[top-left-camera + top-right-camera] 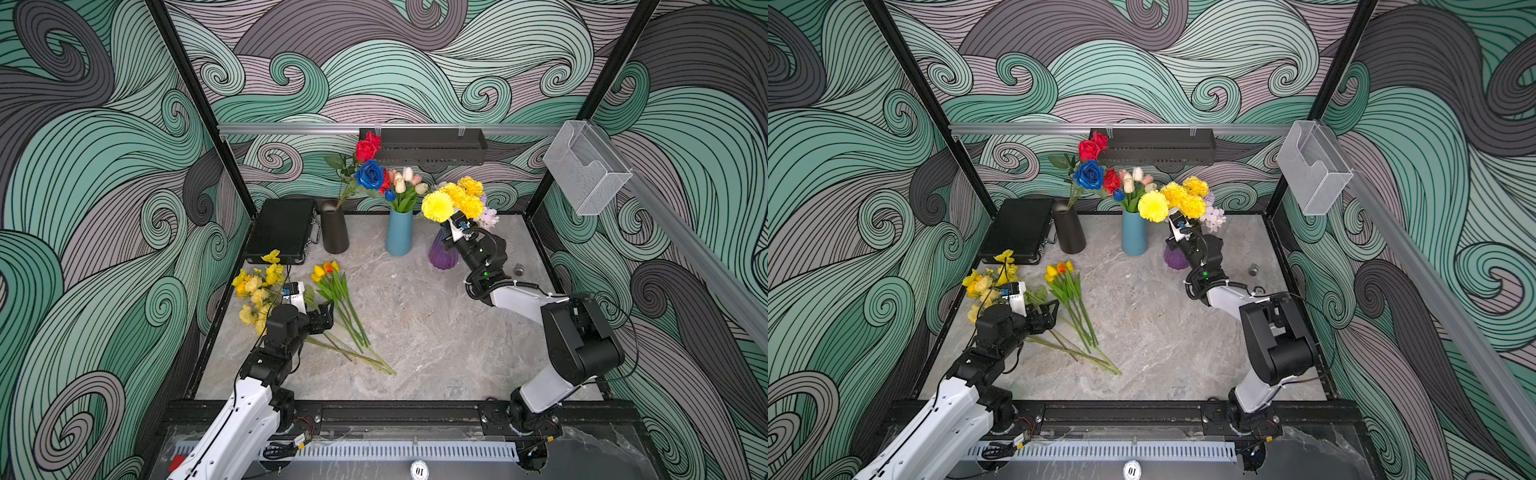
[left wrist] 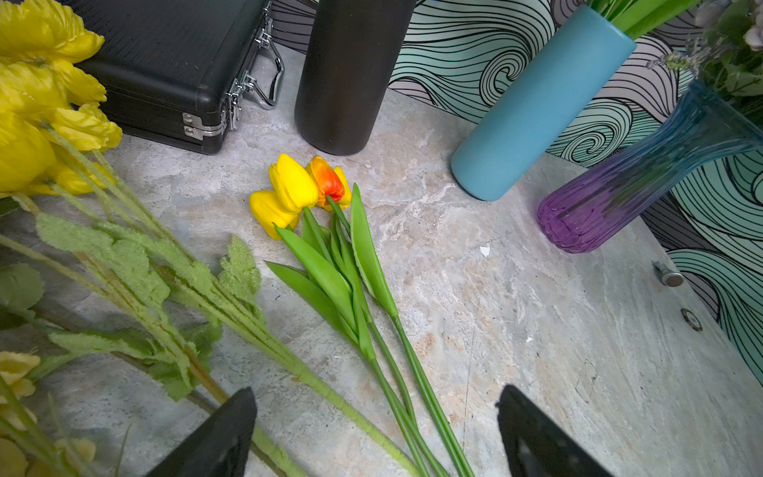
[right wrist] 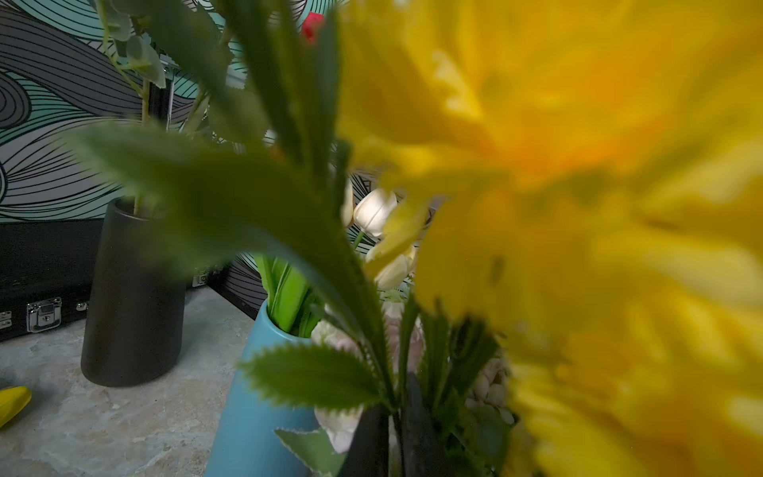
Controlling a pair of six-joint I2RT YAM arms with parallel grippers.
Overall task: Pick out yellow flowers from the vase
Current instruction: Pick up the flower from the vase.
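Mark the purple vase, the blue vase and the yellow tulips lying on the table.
purple vase [image 2: 644,173]: left wrist view, mid body.
blue vase [image 1: 399,235]: a top view, middle of its wall.
yellow tulips [image 2: 291,186]: left wrist view, middle yellow head.

Swirl-print walls [image 1: 374,62], grey marble tabletop [image 1: 436,332], blk frame posts [image 1: 183,62], clear bin [image 1: 586,166]

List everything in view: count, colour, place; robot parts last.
roses: several, red and blue, in black vase
pale tulips: several, white and pink, in blue vase
lilac blooms: few, lilac, in purple vase
yellow pompom flowers: about four, yellow, in purple vase
yellow tulips: about four, one orange, on table
yellow sprays: several, yellow, table's left edge
case: one, black, back left corner
metal cylinder: one, silver, right of purple vase
bin: one, clear, right rail
tray: one, black, back rail
left gripper: one, black, open over laid stems
right gripper: one, black, fingers shut on pompom stem
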